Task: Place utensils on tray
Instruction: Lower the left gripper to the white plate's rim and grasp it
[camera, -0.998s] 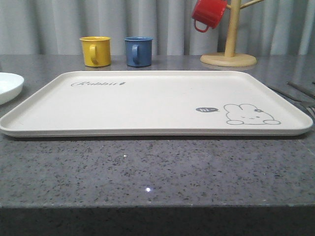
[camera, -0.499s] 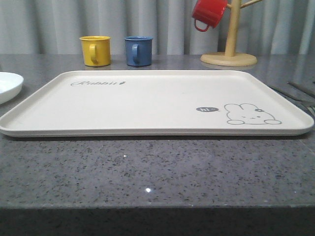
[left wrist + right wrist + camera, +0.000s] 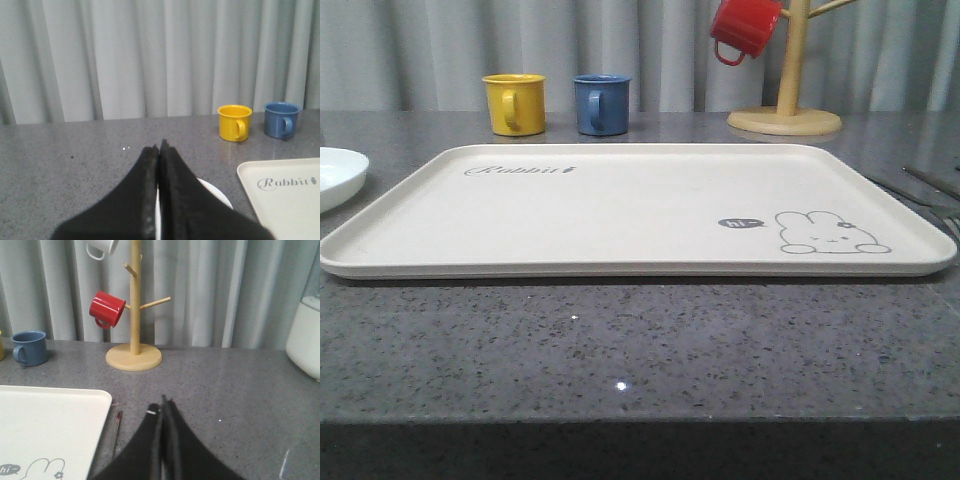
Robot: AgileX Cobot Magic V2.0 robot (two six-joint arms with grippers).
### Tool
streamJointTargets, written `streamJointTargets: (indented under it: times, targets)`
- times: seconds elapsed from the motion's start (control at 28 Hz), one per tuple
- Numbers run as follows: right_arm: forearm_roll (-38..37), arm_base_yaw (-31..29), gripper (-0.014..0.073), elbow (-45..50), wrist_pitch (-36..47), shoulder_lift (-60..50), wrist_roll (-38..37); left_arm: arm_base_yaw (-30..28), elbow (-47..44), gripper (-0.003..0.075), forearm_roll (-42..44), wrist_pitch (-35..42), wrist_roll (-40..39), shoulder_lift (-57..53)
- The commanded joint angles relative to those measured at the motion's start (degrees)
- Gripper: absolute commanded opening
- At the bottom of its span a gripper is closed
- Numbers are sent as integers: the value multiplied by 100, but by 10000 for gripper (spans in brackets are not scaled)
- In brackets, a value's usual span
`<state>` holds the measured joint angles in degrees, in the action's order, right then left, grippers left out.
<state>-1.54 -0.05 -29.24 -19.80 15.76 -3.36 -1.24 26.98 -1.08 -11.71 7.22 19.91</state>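
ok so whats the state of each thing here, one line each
tray: flat on the table, nothing on it
utensils: on the table beside the tray
left gripper: shut, holding nothing
right gripper: shut, holding nothing
red mug: hung on the wooden stand
yellow mug: upright
blue mug: upright

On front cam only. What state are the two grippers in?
Observer: The left gripper is shut, fingers pressed together with nothing between them. The white plate is partly cut off by the left edge of the picture.
Operator: Right one?
Observer: The right gripper is shut too, holding nothing, over the counter just beside the tray.
Operator: Any utensil near it?
Observer: One slim utensil lies on the counter between the tray's edge and the fingers, not on the tray.
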Motion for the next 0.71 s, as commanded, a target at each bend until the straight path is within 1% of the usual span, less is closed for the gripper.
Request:
streamJointTargets:
  times: [0.0, 0.07, 0.14, 0.18, 0.21, 0.25, 0.36, 0.39, 0.43, 0.46, 0.5, 0.53, 0.68]
  targets:
    - [6, -22, -67, -237, 386, 231, 31, -14, 253, -18, -15, 433, -54, 260]
    - [6, -22, -64, -237, 374, 237, 31, -14, 253, -17, -15, 421, -54, 257]
    - [6, -22, -31, -237, 368, 237, 31, -14, 253, -1, -15, 409, -54, 257]
    - [6, -22, 8, -237, 368, 237, 31, -14, 253, 31, -15, 398, -54, 257]
    - [6, -22, 60, -237, 368, 237, 31, -14, 253, 83, -15, 398, -54, 257]
    - [6, -22, 127, -237, 368, 237, 31, -14, 253, 153, -15, 398, -54, 257]
    - [6, -22, 400, -237, 324, 237, 31, -14, 253, 465, -15, 388, -54, 257]
    - [6, -22, 485, -237, 324, 237, 31, -14, 253, 557, -15, 388, -54, 257]
    - [6, -22, 557, -237, 324, 237, 31, -14, 253, 628, -15, 388, -54, 257]
    - [6, -22, 615, -237, 319, 237, 31, -14, 242, 675, -15, 388, -54, 257]
    - [6, -22, 655, -237, 325, 237, 31, -14, 242, 699, -15, 379, -54, 257]
    - [6, -22, 664, -237, 325, 237, 31, -14, 242, 702, -15, 379, -54, 257]
    - [6, -22, 654, -237, 325, 237, 31, -14, 242, 680, -117, 390, -54, 288]
